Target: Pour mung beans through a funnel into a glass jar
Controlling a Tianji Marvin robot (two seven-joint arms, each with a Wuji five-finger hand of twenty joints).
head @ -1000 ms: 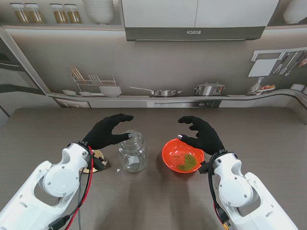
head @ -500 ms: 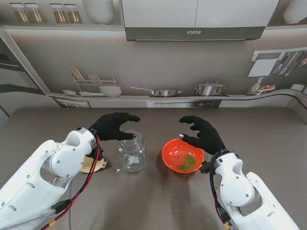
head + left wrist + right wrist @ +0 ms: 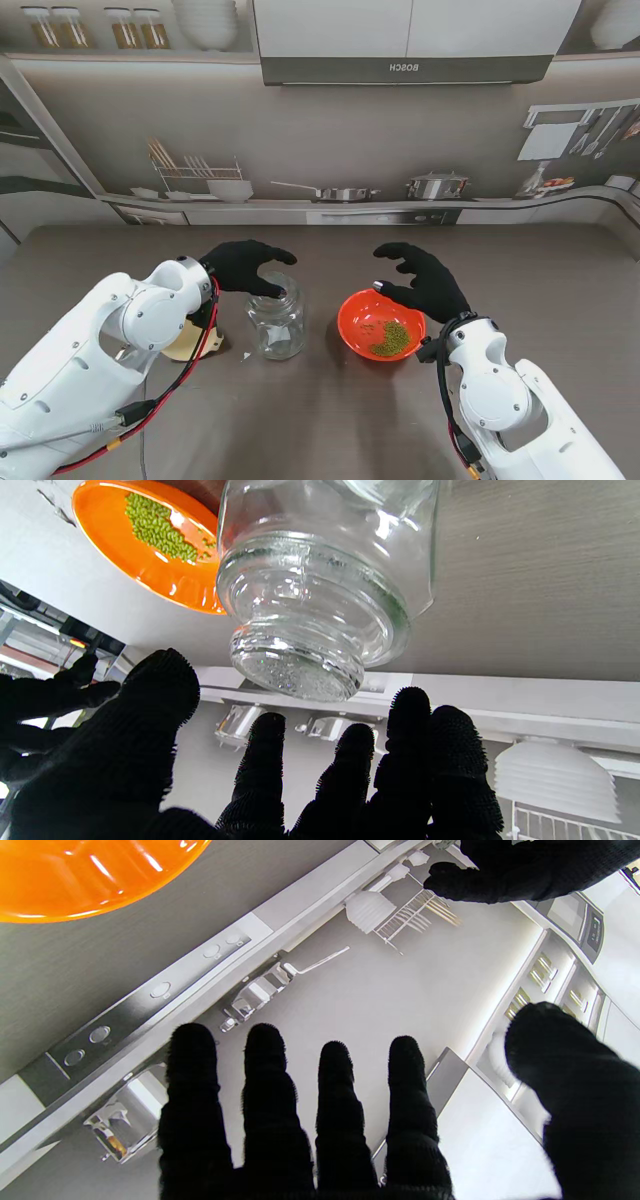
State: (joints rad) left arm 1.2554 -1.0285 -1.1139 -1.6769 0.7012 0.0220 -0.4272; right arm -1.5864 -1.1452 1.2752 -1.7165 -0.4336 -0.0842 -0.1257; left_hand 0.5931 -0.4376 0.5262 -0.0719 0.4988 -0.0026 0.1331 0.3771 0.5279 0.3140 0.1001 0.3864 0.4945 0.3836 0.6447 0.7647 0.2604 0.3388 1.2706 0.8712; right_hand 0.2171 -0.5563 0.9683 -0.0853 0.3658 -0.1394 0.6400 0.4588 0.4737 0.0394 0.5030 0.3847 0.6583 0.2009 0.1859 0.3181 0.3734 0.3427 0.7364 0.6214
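we have our left hand [image 3: 243, 266] hovering over the mouth of the glass jar [image 3: 276, 318], fingers spread and holding nothing; in the left wrist view the fingertips [image 3: 409, 706] sit just clear of the rim with no contact we can confirm. our right hand [image 3: 425, 283] is likewise released, fingers apart, poised on the far side of the orange bowl [image 3: 380, 325] without gripping it. the jar stands upright on the table [image 3: 330, 410] left of the bowl, near it but apart, and appears empty. the mung beans [image 3: 392, 338] lie in a small heap in the bowl. the step in hand looks like securing the jar, so we judge it best to close around the neck or shoulder rather than cover the mouth, keeping the opening free for the funnel, and to press gently since glass on a smooth top may slide. a pale, cream-coloured object [image 3: 190, 343] peeks out from under our left forearm; it may be the funnel, but we cannot tell. counting: one jar, one bowl, one heap of beans, one possible funnel, two hands, both empty.
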